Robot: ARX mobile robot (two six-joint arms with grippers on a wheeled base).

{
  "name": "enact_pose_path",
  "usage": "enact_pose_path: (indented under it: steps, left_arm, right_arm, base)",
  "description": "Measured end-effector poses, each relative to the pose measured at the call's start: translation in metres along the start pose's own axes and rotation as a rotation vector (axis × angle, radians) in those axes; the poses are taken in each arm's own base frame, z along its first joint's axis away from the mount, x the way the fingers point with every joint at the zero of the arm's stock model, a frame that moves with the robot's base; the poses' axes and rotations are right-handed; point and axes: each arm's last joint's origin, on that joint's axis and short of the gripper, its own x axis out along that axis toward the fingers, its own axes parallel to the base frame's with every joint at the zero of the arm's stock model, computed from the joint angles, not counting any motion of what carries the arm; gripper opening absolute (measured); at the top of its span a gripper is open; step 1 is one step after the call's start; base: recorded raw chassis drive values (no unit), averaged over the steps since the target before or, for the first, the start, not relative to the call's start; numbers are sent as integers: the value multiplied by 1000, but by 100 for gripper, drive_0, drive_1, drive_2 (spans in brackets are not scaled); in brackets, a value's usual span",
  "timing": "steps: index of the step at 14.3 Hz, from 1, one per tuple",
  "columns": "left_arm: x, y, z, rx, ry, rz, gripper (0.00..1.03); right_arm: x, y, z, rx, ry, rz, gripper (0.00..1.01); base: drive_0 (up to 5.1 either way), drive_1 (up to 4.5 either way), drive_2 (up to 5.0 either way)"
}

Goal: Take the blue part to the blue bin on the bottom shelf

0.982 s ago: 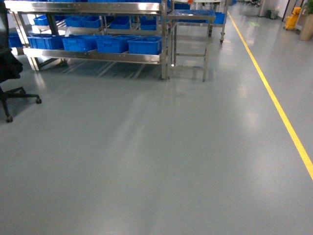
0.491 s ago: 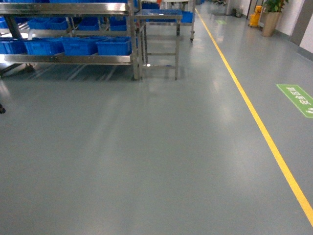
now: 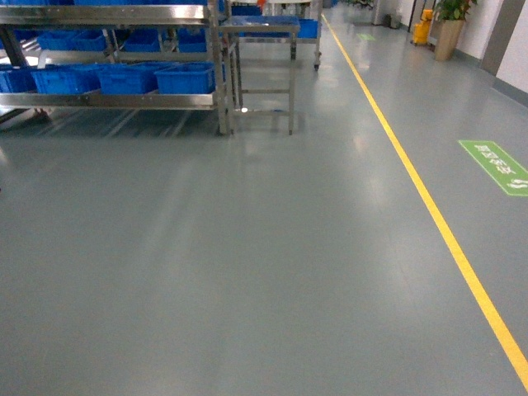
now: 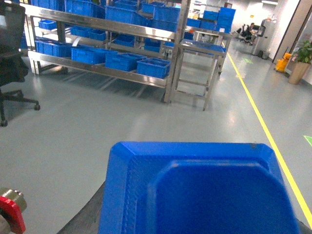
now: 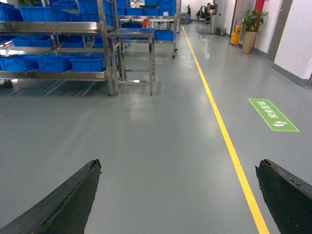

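With the right gripper [image 5: 178,195] spread empty, the bottom shelf [image 3: 115,101] at eleven o'clock is best approached squarely; the left hand holds a blue plastic part.

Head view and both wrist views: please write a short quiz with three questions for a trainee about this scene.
1. True or false: the blue bins stand on the bottom shelf of the steel rack.
2. What fills the lower part of the left wrist view? A) a blue plastic part B) a plant C) a chair
3. Fill in: the right gripper is ___, with only floor between its fingers.

Key: 1 true; 2 A; 3 open.
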Motion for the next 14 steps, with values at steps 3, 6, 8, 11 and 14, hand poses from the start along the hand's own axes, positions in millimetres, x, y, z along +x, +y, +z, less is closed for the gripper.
enact_pose_path:
  steps: [3, 6, 8, 11, 14]
  left_arm:
    - [0, 0, 0, 1, 2, 0, 43]
    - [0, 0, 0, 0, 0, 0, 43]
    - [0, 0, 0, -1, -1, 0, 43]
    - [0, 0, 0, 1, 1, 1, 43]
    - [0, 0, 0, -2, -3, 0, 43]
  right_arm:
    - [0, 0, 0, 0, 1, 0, 98]
    - [0, 0, 0, 0, 0, 0, 98]
    - [0, 0, 0, 0, -1, 0, 98]
    - [0, 0, 0, 0, -2, 0, 98]
    - [0, 0, 0, 0, -1, 0, 98]
  base:
    - [-5, 402, -412]
    - [-13, 414, -440]
    - [-4, 423, -430]
    - [-5, 419, -429]
    - [-5, 419, -429]
